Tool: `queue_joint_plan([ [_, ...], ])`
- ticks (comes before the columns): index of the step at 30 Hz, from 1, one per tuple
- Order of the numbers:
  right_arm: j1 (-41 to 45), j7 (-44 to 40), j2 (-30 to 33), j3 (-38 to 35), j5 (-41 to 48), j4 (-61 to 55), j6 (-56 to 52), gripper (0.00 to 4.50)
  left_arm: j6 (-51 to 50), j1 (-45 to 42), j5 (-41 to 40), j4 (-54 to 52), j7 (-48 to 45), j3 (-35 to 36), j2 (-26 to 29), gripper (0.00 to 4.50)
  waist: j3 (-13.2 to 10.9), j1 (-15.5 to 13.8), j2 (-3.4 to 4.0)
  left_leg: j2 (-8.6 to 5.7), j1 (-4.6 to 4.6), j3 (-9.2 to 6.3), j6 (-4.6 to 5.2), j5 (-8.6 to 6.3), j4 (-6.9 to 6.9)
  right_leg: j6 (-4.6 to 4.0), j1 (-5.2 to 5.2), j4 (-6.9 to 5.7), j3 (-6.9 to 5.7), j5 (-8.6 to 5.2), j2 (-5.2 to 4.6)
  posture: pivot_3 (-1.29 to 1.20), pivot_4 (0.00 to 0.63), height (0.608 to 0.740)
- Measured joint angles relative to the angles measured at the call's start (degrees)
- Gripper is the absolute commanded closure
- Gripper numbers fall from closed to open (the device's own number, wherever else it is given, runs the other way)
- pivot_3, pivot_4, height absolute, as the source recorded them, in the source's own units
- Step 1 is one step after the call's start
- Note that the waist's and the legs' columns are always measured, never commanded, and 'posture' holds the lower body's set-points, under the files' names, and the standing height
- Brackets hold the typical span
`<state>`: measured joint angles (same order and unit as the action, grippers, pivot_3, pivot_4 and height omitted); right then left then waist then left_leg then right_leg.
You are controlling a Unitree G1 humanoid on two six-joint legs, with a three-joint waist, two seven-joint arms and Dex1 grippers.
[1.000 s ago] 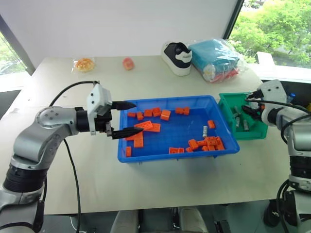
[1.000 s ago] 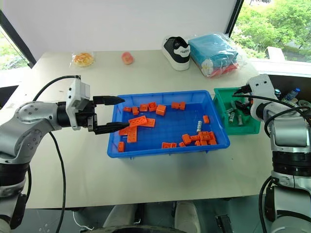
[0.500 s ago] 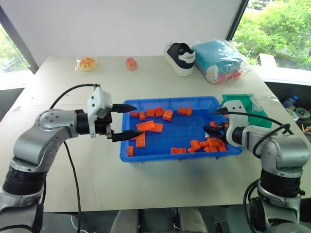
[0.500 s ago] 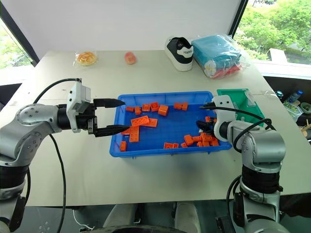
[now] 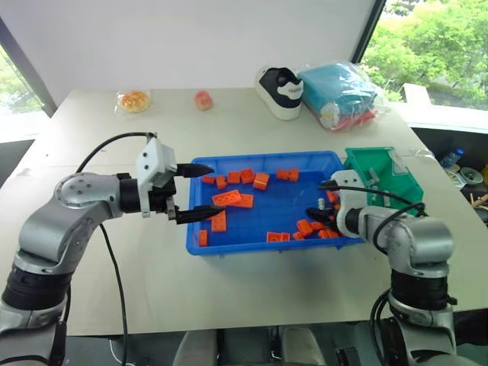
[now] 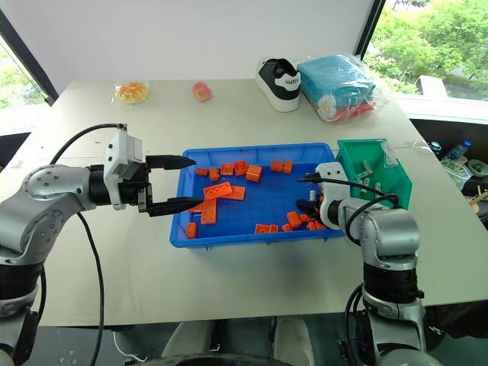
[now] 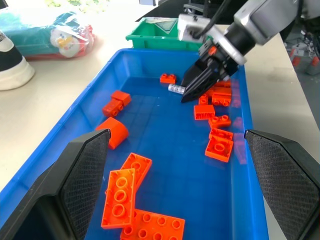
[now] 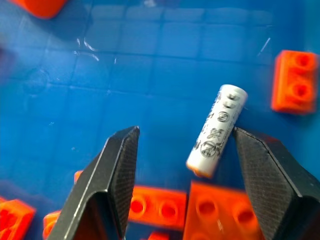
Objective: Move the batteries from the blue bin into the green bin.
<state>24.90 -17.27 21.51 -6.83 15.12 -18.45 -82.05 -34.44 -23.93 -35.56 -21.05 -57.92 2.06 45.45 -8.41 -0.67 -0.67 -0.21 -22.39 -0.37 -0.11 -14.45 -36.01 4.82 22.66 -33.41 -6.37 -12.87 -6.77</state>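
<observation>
One grey-silver battery [image 8: 216,131] lies on the floor of the blue bin [image 5: 267,244], among orange bricks near its right end. My right gripper [image 8: 185,131] is low inside the bin and open. The battery lies between its fingers, close to one of them and apart from both. In the left wrist view the right gripper [image 7: 192,91] points down at the battery [image 7: 176,89]. My left gripper [image 5: 213,191] hovers open and empty over the bin's left end. The green bin [image 5: 381,171] stands just right of the blue bin with grey batteries [image 5: 374,177] in it.
Orange toy bricks [image 5: 236,200] lie scattered over the blue bin's floor, with a cluster [image 5: 316,227] under my right gripper. At the back of the table are a black-and-white shoe [image 5: 278,90], a bagged blue bundle [image 5: 339,93] and two small snacks [image 5: 133,101].
My right gripper has swung from over the green bin leftward and down into the blue bin's right end, staying open. The left arm has kept still. The camera view has barely shifted.
</observation>
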Motion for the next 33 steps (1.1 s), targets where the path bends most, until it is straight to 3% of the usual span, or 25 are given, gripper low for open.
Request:
queue_joint_plan([
  [3,0.1,-0.1,0.0,3.1,-0.9,3.3,6.0,2.82,0.0,0.0,0.0,0.0,0.4,0.0,0.0,0.0,0.1,0.1,-0.16,0.02,0.01,-0.01,0.0,0.0,0.01,0.0,-0.01,-0.01,0.0,0.0,0.03,0.0,0.15,0.711],
  [6,0.1,-0.3,0.0,4.9,-1.3,4.6,9.2,4.34,0.0,0.0,0.0,0.0,0.6,0.0,0.0,0.0,0.1,0.1,-0.21,0.02,0.03,-0.01,0.0,0.0,0.0,0.0,0.0,-0.01,0.0,0.0,0.03,0.0,0.15,0.711],
  [13,3.1,-3.5,1.9,3.7,1.5,4.4,10.4,4.43,0.1,-0.1,0.0,0.0,0.5,0.0,0.0,0.0,0.0,-0.1,0.05,0.01,-0.05,0.0,0.0,0.0,-0.03,0.0,0.0,-0.01,0.0,0.01,0.01,0.0,0.15,0.711],
  [16,10.5,-3.2,10.5,-3.2,1.3,8.1,12.7,4.43,0.1,-0.2,0.0,0.1,0.5,0.0,-0.1,0.0,-0.3,-0.5,0.39,-0.08,-0.08,-0.01,0.0,0.0,-0.09,0.01,0.13,0.09,0.0,0.01,-0.02,0.0,0.15,0.711],
  [20,12.5,-3.3,20.0,-8.7,-1.4,12.9,17.8,4.43,0.3,-0.6,0.1,0.9,0.3,0.0,-0.5,0.0,0.1,-1.1,-0.22,0.01,-0.01,0.06,0.08,-0.05,0.1,-0.01,0.0,0.2,-0.04,0.0,0.1,0.0,0.15,0.711],
  [27,6.4,-6.2,19.0,-5.4,-1.5,17.2,22.6,0.86,0.9,-2.6,0.1,2.7,-0.9,-0.9,-1.3,0.0,-0.1,0.1,0.2,0.03,-0.04,0.14,0.1,-0.04,-0.02,-0.02,-0.03,0.07,0.0,0.03,0.0,0.0,0.15,0.711],
  [30,6.3,-9.1,21.8,-4.2,-1.9,17.2,27.9,0.86,1.2,-3.4,0.1,3.0,-1.3,-0.9,-1.3,0.0,-0.2,0.0,0.22,0.03,-0.03,0.13,0.11,-0.05,0.03,0.0,-0.03,0.08,-0.01,0.02,0.01,0.0,0.15,0.711],
  [33,3.3,-19.0,28.3,-4.0,-0.7,15.8,36.4,0.86,0.9,-3.5,-0.1,3.6,-1.8,-0.7,-1.1,0.0,-0.2,-0.3,0.21,-0.01,-0.05,0.07,0.13,-0.06,-0.01,0.04,-0.13,0.19,-0.03,0.0,0.01,0.0,0.15,0.711],
])
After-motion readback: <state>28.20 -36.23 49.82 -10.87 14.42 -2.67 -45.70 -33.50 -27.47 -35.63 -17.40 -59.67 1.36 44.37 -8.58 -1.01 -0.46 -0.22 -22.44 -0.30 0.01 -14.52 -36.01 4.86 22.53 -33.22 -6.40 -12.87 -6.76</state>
